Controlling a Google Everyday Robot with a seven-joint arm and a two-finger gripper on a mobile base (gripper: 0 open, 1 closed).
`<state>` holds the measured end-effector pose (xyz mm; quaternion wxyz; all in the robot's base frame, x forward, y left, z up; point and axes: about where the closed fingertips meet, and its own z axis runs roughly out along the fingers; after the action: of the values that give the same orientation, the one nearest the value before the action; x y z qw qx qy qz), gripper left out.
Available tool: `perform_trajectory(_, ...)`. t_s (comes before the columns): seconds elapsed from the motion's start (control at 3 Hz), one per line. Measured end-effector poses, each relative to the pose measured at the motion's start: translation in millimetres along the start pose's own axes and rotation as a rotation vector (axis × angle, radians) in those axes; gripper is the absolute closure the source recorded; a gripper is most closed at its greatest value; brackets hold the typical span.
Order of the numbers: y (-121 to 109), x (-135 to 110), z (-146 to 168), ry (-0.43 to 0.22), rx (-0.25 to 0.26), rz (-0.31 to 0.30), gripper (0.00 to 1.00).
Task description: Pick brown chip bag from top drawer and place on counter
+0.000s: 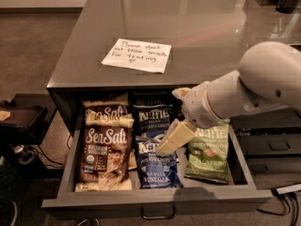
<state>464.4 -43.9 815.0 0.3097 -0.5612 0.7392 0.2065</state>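
In the camera view, the top drawer (150, 202) stands pulled out across the lower frame. The brown chip bag (104, 149) stands upright in its left part, beside blue Kettle bags (157, 171) and a green Kettle bag (209, 149) at the right. The gripper (164, 149) reaches in from the right at mid-frame, angled down-left over the blue bags and apart from the brown one; its jaws stand fully open. Above, the counter (202, 27) bears a handwritten paper (137, 55).
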Motion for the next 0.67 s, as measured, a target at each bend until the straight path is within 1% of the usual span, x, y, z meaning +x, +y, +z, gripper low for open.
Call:
perform_trajectory(0.33, 5.8, -11.8, 17.5, -0.034, 0.018, -0.043, 0.0)
perform_trajectory(0.67, 10.5, -29.0, 40.5, -0.062, 0.037, -0.092, 0.0)
